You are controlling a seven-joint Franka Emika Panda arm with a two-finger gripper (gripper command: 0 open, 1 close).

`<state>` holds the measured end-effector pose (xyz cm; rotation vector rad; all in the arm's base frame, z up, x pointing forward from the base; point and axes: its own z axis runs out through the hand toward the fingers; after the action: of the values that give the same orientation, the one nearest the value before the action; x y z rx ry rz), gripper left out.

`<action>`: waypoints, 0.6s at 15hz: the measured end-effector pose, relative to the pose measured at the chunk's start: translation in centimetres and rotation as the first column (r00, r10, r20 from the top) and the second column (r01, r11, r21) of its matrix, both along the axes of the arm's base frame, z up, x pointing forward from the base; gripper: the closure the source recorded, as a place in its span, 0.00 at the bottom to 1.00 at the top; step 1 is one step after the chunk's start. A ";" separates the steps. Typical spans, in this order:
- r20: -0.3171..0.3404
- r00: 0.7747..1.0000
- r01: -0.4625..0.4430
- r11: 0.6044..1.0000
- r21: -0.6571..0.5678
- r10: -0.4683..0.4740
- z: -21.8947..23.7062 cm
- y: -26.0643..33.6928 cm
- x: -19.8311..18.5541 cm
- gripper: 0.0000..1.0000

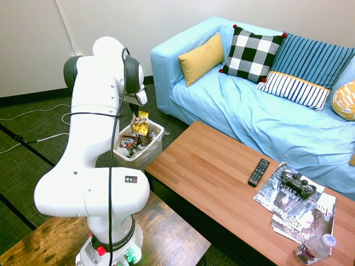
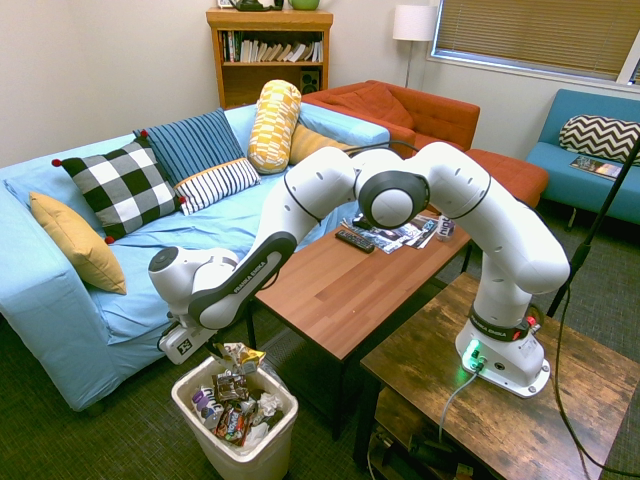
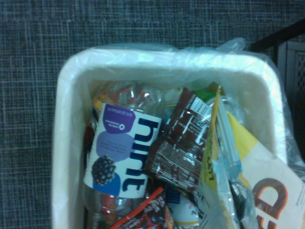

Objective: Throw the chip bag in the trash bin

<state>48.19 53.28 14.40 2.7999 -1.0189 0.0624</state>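
The chip bag, yellow and crinkled, hangs just over the open top of the trash bin. My gripper is shut on the bag's upper edge, directly above the bin. From the other side, the gripper hovers over the white trash bin, and the chip bag dangles at rim height. In the wrist view the chip bag rises in front of the bin's lined rim.
The bin holds a clear bottle and brown candy wrappers. A wooden coffee table stands right beside it, carrying a remote, magazines, a game controller and a water bottle. A blue sofa lies behind.
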 end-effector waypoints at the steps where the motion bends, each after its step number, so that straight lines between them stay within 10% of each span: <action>1: 0.001 1.000 0.000 1.000 0.003 0.000 -0.4 0.4 -0.2 0.00; 9: -0.004 1.000 0.013 1.000 0.017 -0.013 -0.6 1.0 -0.2 0.00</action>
<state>47.95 54.28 13.83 2.8067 -1.0420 0.0467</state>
